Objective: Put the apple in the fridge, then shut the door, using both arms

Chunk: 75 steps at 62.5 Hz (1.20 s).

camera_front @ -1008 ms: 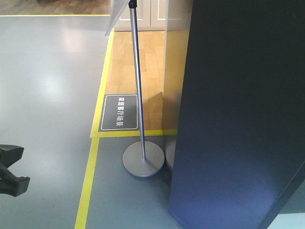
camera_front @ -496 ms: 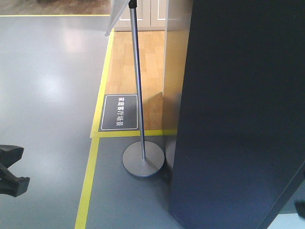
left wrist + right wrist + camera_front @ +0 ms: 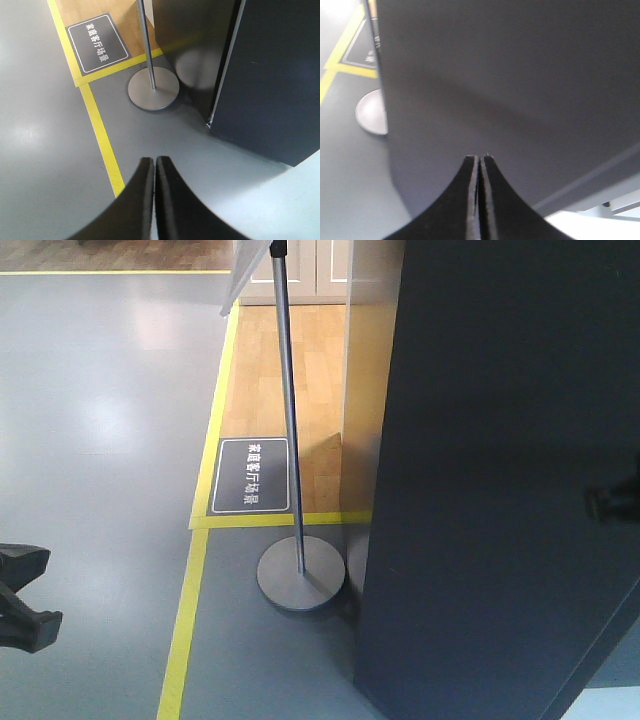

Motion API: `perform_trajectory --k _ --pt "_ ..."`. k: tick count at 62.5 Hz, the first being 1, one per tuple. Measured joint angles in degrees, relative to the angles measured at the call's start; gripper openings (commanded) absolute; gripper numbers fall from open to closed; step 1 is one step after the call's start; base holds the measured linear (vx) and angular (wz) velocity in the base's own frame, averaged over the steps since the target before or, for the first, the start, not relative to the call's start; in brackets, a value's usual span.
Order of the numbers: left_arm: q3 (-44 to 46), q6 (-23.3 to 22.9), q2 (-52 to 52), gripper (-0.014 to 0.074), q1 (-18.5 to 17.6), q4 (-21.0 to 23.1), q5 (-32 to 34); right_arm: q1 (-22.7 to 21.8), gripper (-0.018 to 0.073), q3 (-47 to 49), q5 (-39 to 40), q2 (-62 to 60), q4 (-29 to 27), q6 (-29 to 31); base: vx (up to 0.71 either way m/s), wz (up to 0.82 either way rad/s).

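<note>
The fridge door [image 3: 500,480] fills the right half of the front view as a flat, dark grey slab standing upright on the grey floor [image 3: 100,440]. Only its outer face shows; the white interior and the apple are not visible in any view. In the left wrist view the door's thin pale edge [image 3: 226,62] runs down to a lower corner near the floor, with a second dark panel of the fridge [image 3: 190,40] just behind it.

The right gripper [image 3: 480,159] points at the door's outer face from close range, its two black fingers pressed together with nothing between them; whether the tips touch the door cannot be told. In the front view a small black part of the right arm [image 3: 612,502] enters from the right edge, in front of the door.

The left gripper [image 3: 155,161] is likewise clenched and empty, hanging above the bare floor beside a yellow tape line [image 3: 102,140], well apart from the door. A dark piece of the left arm [image 3: 25,595] sits at the lower left edge of the front view.

A metal pole [image 3: 288,410] rises from a round grey base [image 3: 300,575] just left of the door. Behind it lie a black floor sign with white characters [image 3: 252,475] and a wooden floor area [image 3: 300,360].
</note>
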<state>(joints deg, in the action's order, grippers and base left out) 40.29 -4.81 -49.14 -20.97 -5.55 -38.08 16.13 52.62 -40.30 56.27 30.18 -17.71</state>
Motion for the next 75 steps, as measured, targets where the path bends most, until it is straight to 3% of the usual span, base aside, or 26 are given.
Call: perform_trajectory --k 20,35,44,55,75 --pt "0.0 0.0 0.0 -0.0006 0.0 0.0 0.0 -1.0 -0.0003 11.2 -0.8 9.1 3.5 -2.6 0.00 0.00" --pt "0.0 0.0 0.0 -0.0006 0.0 0.0 0.0 -9.9 -0.0003 15.1 1.5 11.5 1.4 -3.0 0.00 0.00" --pt "0.0 0.0 0.0 -0.0006 0.0 0.0 0.0 -14.8 -0.0003 15.1 5.7 11.5 -2.9 -2.9 0.00 0.00" --pt "0.0 0.0 0.0 -0.0006 0.0 0.0 -0.1 -20.3 -0.0003 15.2 11.8 12.5 -1.3 -2.9 0.00 0.00" --pt "0.0 0.0 0.0 -0.0006 0.0 0.0 -0.2 -23.1 -0.0003 18.9 17.9 21.1 -0.8 -2.9 0.00 0.00"
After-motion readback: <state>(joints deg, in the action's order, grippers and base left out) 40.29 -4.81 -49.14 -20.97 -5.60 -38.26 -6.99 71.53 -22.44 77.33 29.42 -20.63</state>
